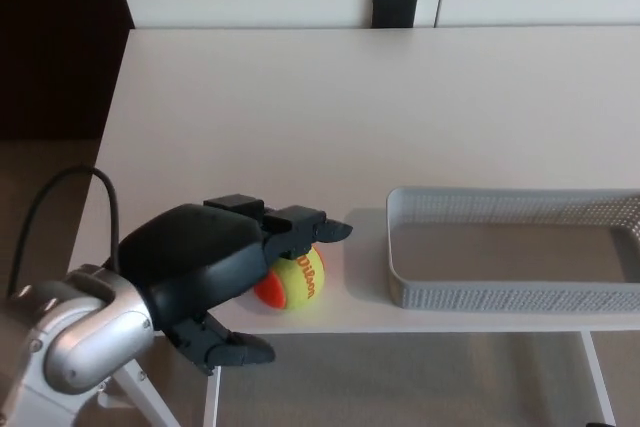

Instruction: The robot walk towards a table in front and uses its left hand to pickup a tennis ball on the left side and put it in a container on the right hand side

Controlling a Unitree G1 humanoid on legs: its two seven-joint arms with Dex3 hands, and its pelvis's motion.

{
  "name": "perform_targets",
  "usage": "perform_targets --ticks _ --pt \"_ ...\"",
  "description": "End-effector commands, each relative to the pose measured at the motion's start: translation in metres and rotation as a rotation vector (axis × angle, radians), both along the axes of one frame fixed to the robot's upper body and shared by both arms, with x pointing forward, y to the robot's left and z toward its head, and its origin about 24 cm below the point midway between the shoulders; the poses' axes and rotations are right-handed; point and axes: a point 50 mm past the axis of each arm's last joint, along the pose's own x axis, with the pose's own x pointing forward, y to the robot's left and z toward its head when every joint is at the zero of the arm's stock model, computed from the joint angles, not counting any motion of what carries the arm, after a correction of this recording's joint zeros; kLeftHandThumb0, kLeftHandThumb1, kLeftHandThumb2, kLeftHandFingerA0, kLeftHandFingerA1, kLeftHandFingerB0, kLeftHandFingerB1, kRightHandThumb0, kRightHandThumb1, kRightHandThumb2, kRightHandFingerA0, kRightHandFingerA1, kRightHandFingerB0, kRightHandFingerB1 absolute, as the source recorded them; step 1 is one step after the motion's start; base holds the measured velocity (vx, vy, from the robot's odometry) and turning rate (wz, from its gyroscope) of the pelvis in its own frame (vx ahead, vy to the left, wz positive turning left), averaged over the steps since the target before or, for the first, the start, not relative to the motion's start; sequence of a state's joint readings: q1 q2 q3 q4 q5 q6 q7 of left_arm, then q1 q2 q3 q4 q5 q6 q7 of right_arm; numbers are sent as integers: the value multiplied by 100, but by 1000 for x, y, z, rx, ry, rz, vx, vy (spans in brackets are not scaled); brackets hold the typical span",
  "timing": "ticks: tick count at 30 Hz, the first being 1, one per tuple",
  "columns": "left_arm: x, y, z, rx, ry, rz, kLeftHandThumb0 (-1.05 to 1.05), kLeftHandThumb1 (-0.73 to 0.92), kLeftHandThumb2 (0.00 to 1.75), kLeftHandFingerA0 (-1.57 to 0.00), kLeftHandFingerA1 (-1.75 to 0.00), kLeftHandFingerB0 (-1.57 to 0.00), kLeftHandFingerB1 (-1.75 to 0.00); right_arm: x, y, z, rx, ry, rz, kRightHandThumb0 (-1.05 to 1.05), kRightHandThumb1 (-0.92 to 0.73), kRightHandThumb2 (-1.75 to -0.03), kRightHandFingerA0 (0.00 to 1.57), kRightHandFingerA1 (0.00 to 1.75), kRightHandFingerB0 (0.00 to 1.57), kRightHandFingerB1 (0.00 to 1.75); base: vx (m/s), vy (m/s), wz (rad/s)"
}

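While the tennis ball rests near the front edge of the white surface, just left of the grey mesh tray, the left hand arches over it, fingers spread on top and thumb apart below.

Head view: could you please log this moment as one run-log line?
left hand: open, over tennis ball | tennis ball: on table, left of container | container: empty | right hand: not in view
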State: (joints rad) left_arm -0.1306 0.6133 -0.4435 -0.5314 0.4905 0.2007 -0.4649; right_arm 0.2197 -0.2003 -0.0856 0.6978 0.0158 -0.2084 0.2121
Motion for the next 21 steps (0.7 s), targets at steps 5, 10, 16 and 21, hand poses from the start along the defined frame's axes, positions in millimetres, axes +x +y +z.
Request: perform_targets --ticks 5,10,16,21 --pt "9 0 -10 335 -290 36 -31 49 60 -19 -33 -16 -32 4 -4 5 -48 -6 33 -37 -58 -60 60 46 30 35 0 0 0" --pt "10 -4 -12 379 -373 16 -29 49 58 -18 -32 -15 -31 6 -3 5 -67 -1 54 -34 -57 -57 61 44 31 34 0 0 0" --pt "10 -6 -15 376 -367 25 -27 49 57 -18 -31 -15 -30 8 -2 7 -76 -7 71 -43 -46 -72 55 54 26 44 0 0 0" --pt "11 -8 -19 419 -332 26 -28 48 57 -14 -30 -11 -31 10 -4 9 -64 -16 58 -36 -59 -62 59 46 29 36 0 0 0"
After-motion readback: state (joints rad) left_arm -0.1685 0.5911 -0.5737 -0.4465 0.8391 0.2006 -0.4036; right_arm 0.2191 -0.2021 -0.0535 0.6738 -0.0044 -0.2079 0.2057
